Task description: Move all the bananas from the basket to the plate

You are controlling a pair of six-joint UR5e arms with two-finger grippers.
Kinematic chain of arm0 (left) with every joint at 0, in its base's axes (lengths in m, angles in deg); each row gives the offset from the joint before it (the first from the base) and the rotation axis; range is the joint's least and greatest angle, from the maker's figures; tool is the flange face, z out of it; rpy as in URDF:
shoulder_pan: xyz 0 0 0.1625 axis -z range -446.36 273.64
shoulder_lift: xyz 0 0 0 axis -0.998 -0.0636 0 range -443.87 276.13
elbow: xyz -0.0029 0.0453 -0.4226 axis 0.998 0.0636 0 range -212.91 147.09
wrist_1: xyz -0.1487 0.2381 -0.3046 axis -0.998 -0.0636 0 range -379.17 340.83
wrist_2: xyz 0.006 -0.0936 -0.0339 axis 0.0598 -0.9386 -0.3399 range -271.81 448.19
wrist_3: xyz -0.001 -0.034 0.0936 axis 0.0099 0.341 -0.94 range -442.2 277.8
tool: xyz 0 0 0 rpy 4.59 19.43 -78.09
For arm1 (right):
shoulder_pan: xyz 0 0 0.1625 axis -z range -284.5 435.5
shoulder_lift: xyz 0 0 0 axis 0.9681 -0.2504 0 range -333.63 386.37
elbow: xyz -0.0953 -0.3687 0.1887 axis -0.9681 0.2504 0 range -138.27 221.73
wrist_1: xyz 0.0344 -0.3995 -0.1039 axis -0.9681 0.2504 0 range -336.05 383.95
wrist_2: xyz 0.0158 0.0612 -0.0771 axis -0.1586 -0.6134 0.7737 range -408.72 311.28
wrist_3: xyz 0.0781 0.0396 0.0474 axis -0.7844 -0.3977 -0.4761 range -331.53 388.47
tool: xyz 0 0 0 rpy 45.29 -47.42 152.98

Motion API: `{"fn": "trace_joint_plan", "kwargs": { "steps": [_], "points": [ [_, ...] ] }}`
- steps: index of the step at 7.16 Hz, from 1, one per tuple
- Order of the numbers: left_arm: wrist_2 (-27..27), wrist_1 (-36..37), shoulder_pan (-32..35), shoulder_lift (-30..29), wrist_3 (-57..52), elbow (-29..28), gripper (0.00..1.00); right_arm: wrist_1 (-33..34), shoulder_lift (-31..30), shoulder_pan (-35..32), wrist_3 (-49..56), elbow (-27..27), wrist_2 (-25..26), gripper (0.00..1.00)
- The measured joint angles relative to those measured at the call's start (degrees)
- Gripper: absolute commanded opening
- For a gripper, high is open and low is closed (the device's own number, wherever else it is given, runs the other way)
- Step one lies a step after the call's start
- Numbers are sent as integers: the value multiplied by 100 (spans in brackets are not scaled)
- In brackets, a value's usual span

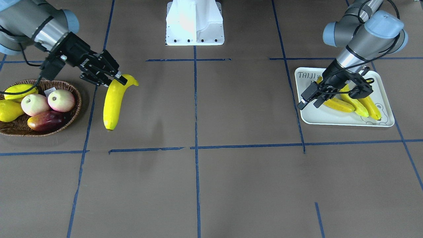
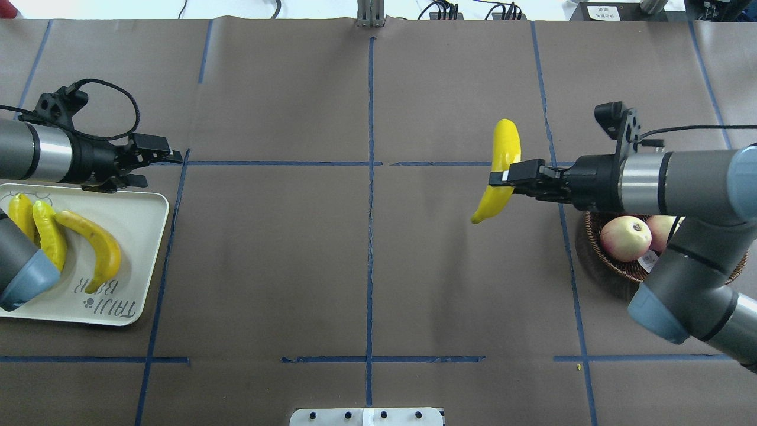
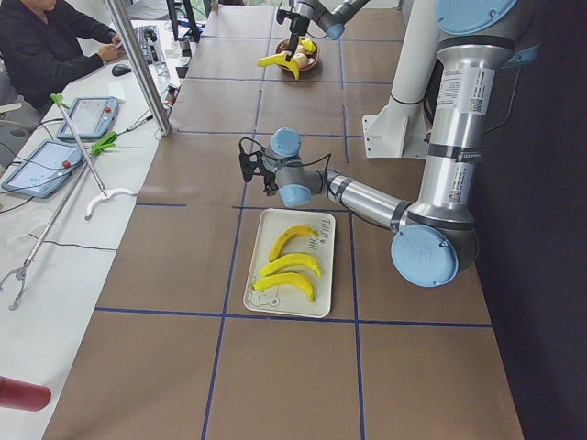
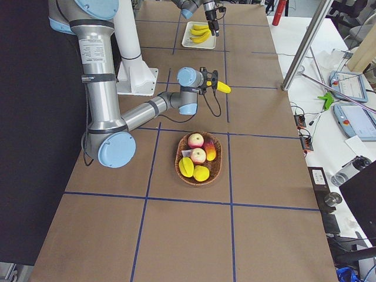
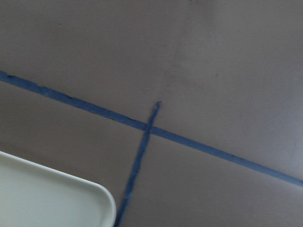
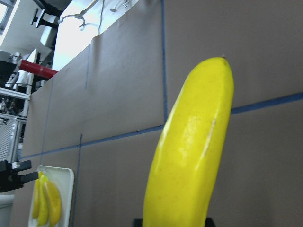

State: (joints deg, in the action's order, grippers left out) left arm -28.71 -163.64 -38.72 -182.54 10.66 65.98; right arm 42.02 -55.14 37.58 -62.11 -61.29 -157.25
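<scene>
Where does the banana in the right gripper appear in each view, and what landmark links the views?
Front-facing: held banana left of centre, just right of the basket.
Overhead: held banana right of centre, left of the basket.
Exterior left: held banana far top, small.
Exterior right: held banana upper middle, beyond the basket.
Left wrist: not in it.
Right wrist: held banana fills the foreground.
Shared landmark: the basket.

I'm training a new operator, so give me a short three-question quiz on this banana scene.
1. How many long curved yellow bananas lie on the white rectangular printed tray?
2. True or false: the right tool grips a fourth yellow banana, clear of the round brown wicker basket.
3. The left tool is: A) over the basket, B) by the tray's edge, empty, C) gripping a banana.
Key: 1) three; 2) true; 3) B.
</scene>
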Motion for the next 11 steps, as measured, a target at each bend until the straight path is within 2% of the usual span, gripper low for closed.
{"fn": "trace_joint_plan", "kwargs": {
  "steps": [1, 3, 6, 11],
  "points": [
    [12, -383, -329, -338, 559, -67, 100, -509, 210, 489, -125, 287, 524, 3],
    [35, -574, -754, -1228, 1425, -226, 100, -771, 753, 987, -155, 654, 946, 3],
    [50, -566, -991, -2147, 1836, -701, 100, -738, 993, 1223, 206, 750, 1028, 3],
    [469, -573, -1290, -2772, 1866, -1206, 99, -539, 1251, 1347, 323, 760, 1035, 3]
  ]
}}
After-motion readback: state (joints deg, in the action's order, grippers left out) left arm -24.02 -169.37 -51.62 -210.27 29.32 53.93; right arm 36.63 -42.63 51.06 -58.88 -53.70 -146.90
